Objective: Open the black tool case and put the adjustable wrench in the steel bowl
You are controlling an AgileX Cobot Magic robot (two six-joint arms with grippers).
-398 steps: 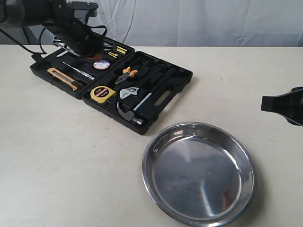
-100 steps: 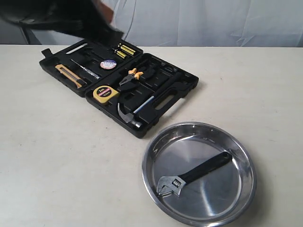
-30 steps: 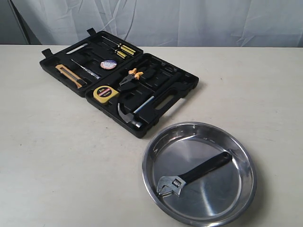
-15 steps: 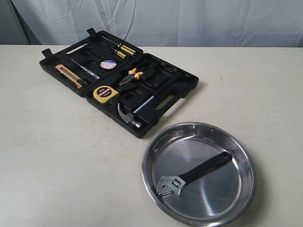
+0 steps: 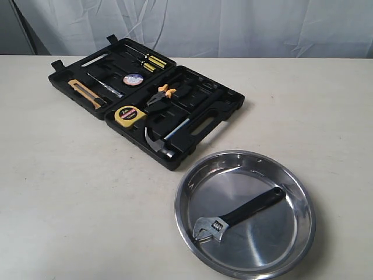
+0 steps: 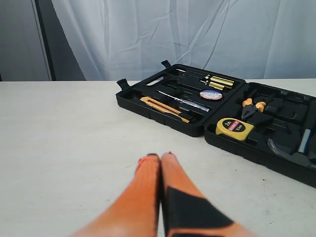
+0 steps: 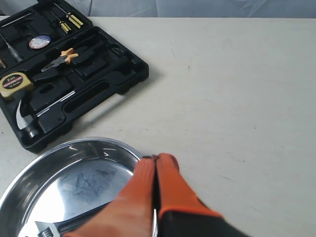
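Left tool (image 6: 159, 158) and right tool (image 7: 156, 160): both pressed together, empty. Adjustable wrench (image 5: 242, 214) lies inside steel bowl (image 5: 178, 205); black tool case (image 5: 224, 111) open on table (image 5: 70, 192). Right tool is still, well clear of the bowl.

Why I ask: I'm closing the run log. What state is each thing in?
black tool case: open, lying flat.
adjustable wrench: out of the case, lying in the steel bowl.
steel bowl: upright, holding only the wrench.
hammer: seated in the case.
pliers: seated in the case.
left gripper: shut, empty.
right gripper: shut, empty.
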